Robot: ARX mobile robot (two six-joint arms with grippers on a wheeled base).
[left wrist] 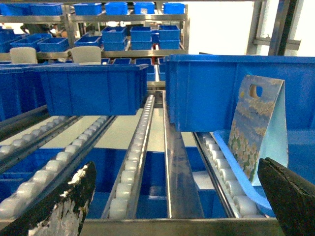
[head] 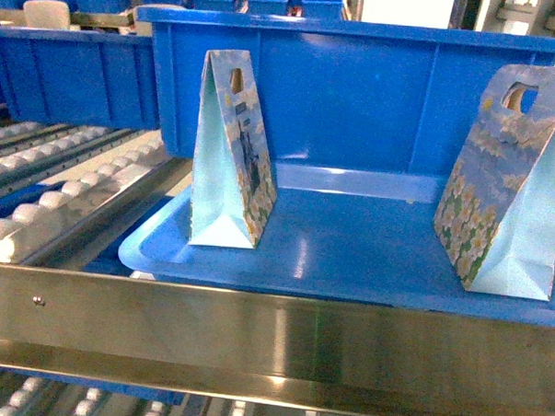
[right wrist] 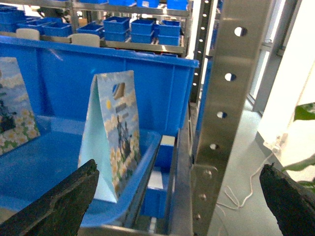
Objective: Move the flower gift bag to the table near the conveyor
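On the left we find the conveyor [head: 57, 194], then two flower gift bags upright and well apart on a blue tray [head: 349, 257]: the left bag [head: 229, 155] and the right bag [head: 509, 181]; no tabletop is in view. The left hand [left wrist: 177, 196] and right hand [right wrist: 182, 196] are both spread wide, holding nothing, short of the bags. We judge the tall, light bags liable to tip if nudged, and the steel rail [head: 272, 337] and upright post [right wrist: 226, 98] could catch an arm; blue bins [left wrist: 88, 88] crowd the racking behind.

Two flower gift bags [head: 229, 155] [head: 509, 181] stand on a blue tray [head: 331, 256].
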